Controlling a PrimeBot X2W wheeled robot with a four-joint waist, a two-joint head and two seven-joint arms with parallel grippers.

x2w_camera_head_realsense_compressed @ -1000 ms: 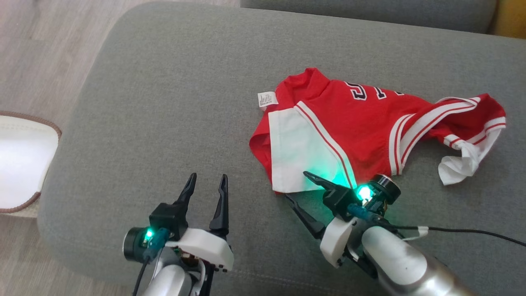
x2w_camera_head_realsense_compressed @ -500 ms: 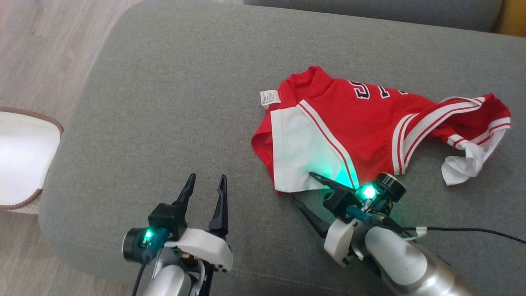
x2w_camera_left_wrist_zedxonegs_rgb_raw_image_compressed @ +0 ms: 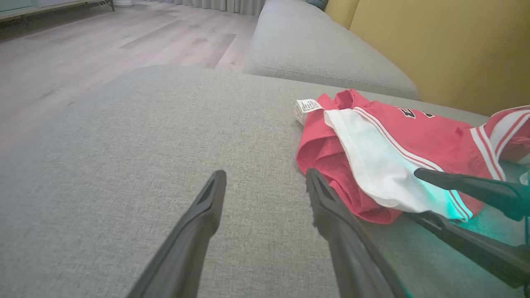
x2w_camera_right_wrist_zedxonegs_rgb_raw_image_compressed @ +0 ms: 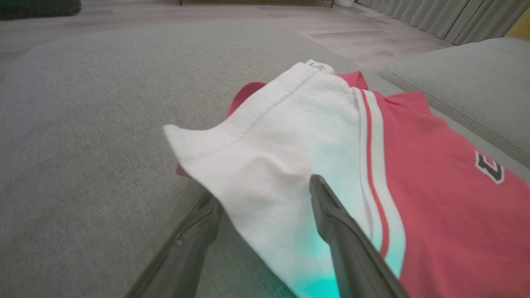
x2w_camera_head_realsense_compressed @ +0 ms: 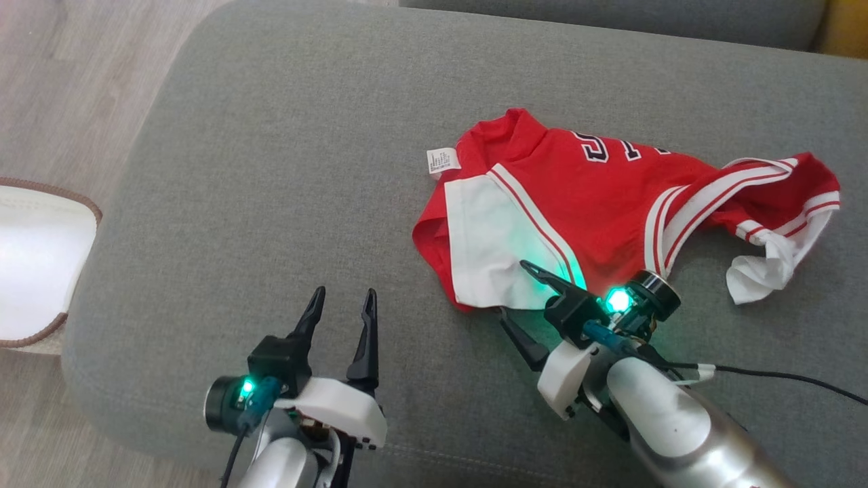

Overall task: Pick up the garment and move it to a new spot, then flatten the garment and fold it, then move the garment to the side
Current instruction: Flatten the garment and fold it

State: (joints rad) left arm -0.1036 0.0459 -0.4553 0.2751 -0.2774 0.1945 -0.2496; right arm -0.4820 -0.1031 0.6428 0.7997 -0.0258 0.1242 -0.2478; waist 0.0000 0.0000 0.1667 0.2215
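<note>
Both pincers are spread wide open, fingers well apart. The left pincer (x2w_camera_head_realsense_compressed: 343, 293) sits low on the left side with its fingers pointing pretty much straight up the head view. The right pincer (x2w_camera_head_realsense_compressed: 517, 291) is rolled onto its side (so one finger rides above the other) and angled up and to the left, with the silvery right forearm (x2w_camera_head_realsense_compressed: 668, 427) reaching in from the lower right corner. Green lights glow on the left wrist (x2w_camera_head_realsense_compressed: 244, 388) and the right wrist (x2w_camera_head_realsense_compressed: 617, 299).
</note>
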